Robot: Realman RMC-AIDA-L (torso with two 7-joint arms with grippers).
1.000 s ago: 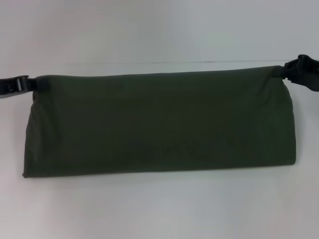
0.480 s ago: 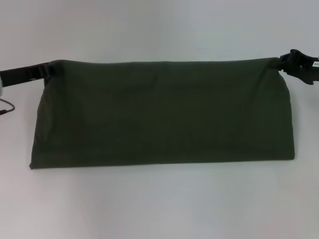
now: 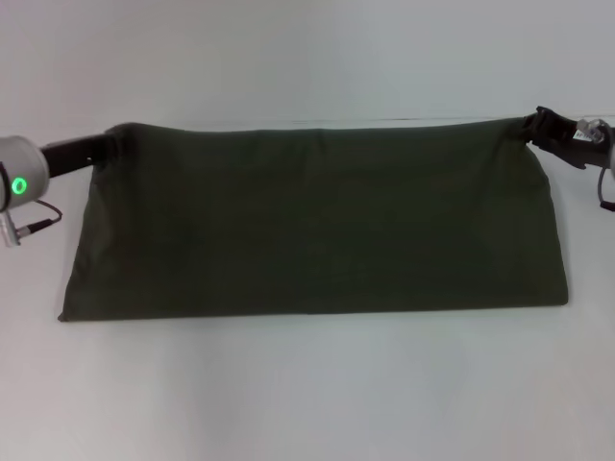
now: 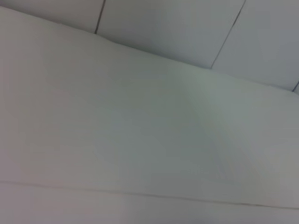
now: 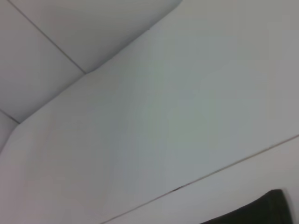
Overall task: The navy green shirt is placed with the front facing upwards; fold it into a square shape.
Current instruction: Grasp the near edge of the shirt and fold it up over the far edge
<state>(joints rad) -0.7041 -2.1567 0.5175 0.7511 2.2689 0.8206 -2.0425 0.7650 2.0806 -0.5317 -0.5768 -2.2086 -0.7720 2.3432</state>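
plain dark olive shirt (image 3: 317,221), seemingly white table (image 3: 307,394)

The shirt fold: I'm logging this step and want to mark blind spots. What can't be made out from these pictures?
- Head view: the navy green shirt shows only plain cloth; lettering and collar are hidden by the fold.
- Head view: the left gripper and right gripper meet the top corners, but cloth covers their fingertips.
- Left wrist view: only pale surface, no shirt or fingers.
- Right wrist view: a dark corner is cut off by the edge.
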